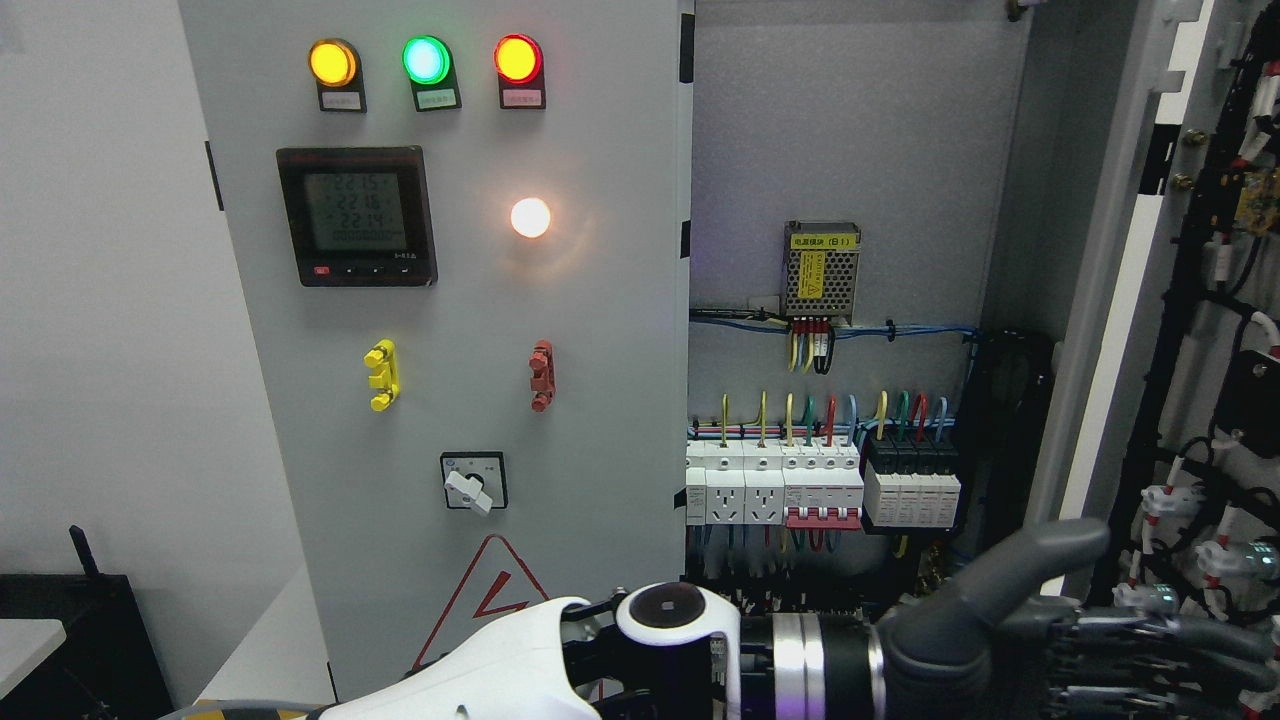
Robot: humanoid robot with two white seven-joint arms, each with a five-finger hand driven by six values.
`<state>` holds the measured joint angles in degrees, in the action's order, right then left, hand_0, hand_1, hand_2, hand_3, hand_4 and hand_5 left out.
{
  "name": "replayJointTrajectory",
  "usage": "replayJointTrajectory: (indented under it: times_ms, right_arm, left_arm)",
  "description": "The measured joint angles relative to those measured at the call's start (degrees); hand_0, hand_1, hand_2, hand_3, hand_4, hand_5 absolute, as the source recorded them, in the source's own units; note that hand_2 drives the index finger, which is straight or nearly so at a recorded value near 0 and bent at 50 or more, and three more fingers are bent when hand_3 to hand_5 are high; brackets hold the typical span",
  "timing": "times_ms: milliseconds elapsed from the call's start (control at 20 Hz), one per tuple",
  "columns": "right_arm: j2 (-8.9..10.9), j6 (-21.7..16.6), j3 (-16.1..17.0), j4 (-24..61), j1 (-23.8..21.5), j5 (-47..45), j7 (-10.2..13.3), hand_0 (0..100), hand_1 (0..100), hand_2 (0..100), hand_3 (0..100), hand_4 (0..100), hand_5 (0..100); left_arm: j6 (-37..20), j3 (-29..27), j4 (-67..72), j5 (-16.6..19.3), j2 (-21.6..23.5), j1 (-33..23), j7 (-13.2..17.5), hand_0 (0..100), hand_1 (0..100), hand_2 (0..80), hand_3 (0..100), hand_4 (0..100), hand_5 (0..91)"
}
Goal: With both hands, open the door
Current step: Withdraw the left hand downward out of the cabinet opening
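Observation:
The grey cabinet's left door (450, 300) is closed and carries indicator lamps, a meter and a rotary switch (473, 482). Its right door (1125, 300) stands swung open to the right, with the wired inner face (1225, 350) showing. My left arm (520, 660) enters at the bottom left of the middle and reaches across to the right. Its dark hand (1110, 620) is at the open door's lower edge, thumb raised and fingers stretched toward the door's inner side, holding nothing. I cannot tell whether the hand touches the door. The right arm is out of sight.
Inside the cabinet (850, 150) are a power supply (822, 268), rows of breakers and sockets (820, 485) and coloured wires. A yellow handle (382, 374) and a red handle (541, 374) sit on the left door. A black object (80, 630) stands at the lower left by the white wall.

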<state>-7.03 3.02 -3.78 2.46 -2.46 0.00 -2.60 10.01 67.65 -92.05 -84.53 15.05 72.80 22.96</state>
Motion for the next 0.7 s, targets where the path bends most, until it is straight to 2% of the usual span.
replayJointTrajectory:
  times_ms: [150, 301, 501, 701]
  right_arm:
    - [0.0, 0.0, 0.0, 0.0, 0.0, 0.0, 0.0, 38, 0, 0, 0, 0, 0]
    - [0.0, 0.0, 0.0, 0.0, 0.0, 0.0, 0.0, 38, 0, 0, 0, 0, 0]
    - [0.0, 0.0, 0.0, 0.0, 0.0, 0.0, 0.0, 38, 0, 0, 0, 0, 0]
    - [0.0, 0.04, 0.0, 0.0, 0.0, 0.0, 0.01, 38, 0, 0, 0, 0, 0]
  left_arm:
    - [-0.34, -2.07, -1.25, 0.86, 5.16, -3.32, 5.04, 0, 0, 0.0, 0, 0, 0.0]
    - [-5.14, -3.63, -2.65, 1.34, 10.68, -7.26, 8.12, 0, 0, 0.0, 0, 0, 0.0]
    - [-9.99, -5.13, -4.37, 1.78, 18.04, -13.06, 9.81, 0, 0, 0.0, 0, 0, 0.0]
    - [-13.35, -6.41, -5.61, 2.43, 25.43, -20.21, 10.02, 0, 0, 0.0, 0, 0, 0.0]
